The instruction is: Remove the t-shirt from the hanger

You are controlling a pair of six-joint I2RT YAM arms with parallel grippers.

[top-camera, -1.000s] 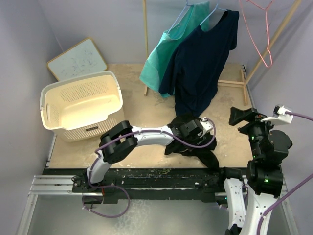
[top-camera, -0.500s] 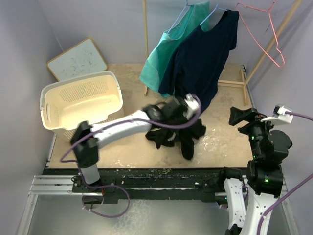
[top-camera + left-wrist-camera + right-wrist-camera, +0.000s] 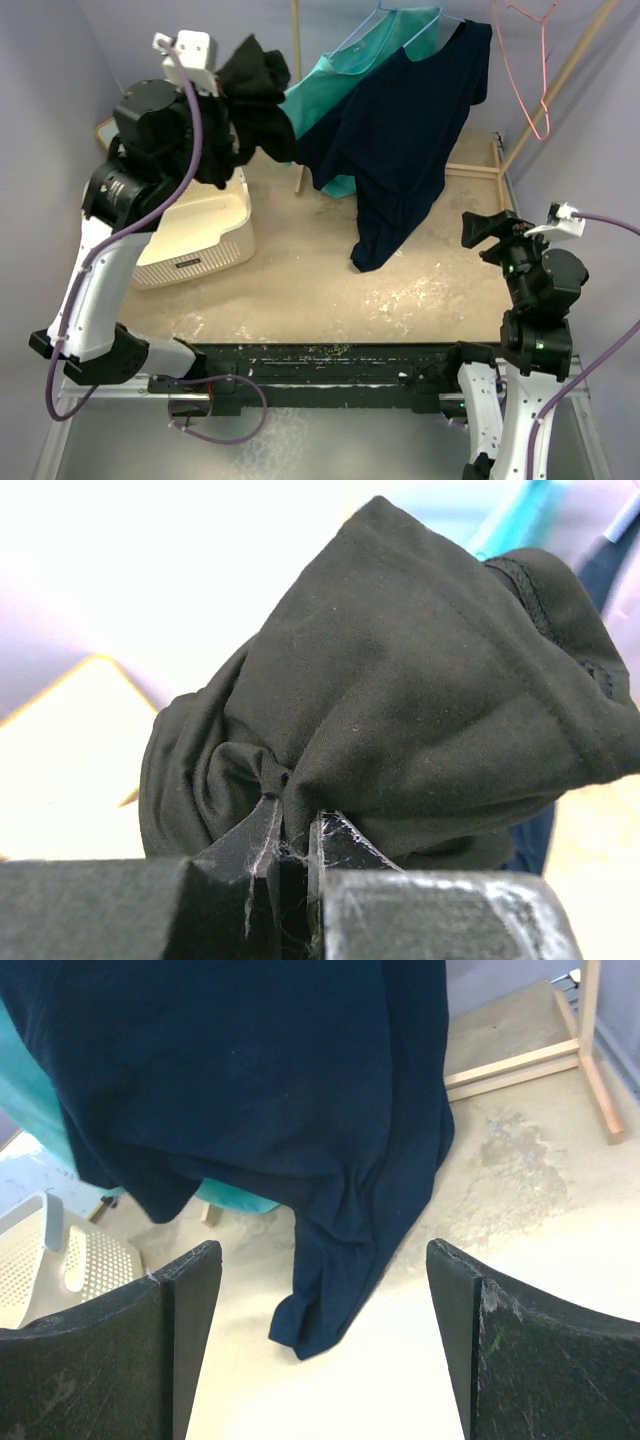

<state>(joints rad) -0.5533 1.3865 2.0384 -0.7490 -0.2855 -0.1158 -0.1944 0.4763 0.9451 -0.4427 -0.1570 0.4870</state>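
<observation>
My left gripper (image 3: pixel 233 78) is raised high at the back left and is shut on a bunched black t-shirt (image 3: pixel 256 98), which hangs free of any hanger above the basket. In the left wrist view the jaws (image 3: pixel 295 820) pinch a fold of this black cloth (image 3: pixel 420 700). A navy t-shirt (image 3: pixel 410 130) still hangs on a pale hanger (image 3: pixel 440 25) on the rack, its hem near the floor. It also shows in the right wrist view (image 3: pixel 250 1060). My right gripper (image 3: pixel 482 232) is open and empty at the right, apart from the cloth (image 3: pixel 322 1252).
A teal shirt (image 3: pixel 330 85) hangs behind the navy one. An empty pink hanger (image 3: pixel 525 60) hangs at the top right. A cream laundry basket (image 3: pixel 190 230) stands at the left under the left arm. The wooden rack's post (image 3: pixel 297 60) and foot (image 3: pixel 590 1050) stand at the back.
My left arm has swung up and to the left, carrying the black t-shirt from the table's middle to high above the basket. The right arm has barely moved.
</observation>
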